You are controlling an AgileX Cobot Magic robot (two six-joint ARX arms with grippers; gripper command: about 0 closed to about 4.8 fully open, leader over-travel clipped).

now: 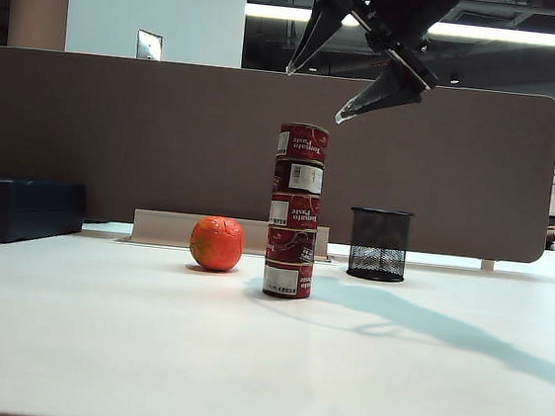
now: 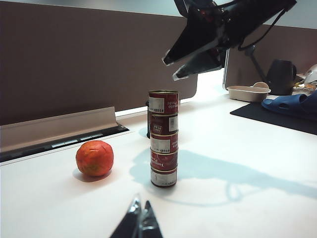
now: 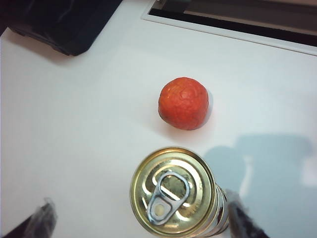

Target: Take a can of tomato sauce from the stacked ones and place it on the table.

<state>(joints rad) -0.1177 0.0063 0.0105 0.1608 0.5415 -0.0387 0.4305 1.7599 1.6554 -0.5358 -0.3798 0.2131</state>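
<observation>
Dark-red stacked cans (image 1: 295,210) upright on white surface (image 1: 261,365); right tool (image 1: 314,95) spread wide above top can (image 3: 173,191), grasping nothing; left tool (image 2: 139,223) clenched, well above surface.

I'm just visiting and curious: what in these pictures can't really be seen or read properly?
- Small print on the stacked cans: too small in the exterior view.
- Lower cans: hidden under the top can in the right wrist view.
- Right gripper, open: its arm is cut off by the exterior view's top edge.
- Left gripper: only its tips show, at the left wrist view's edge.

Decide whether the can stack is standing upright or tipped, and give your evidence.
Upright: the stacked ones form a straight vertical column on the table, the open right gripper above them.
</observation>
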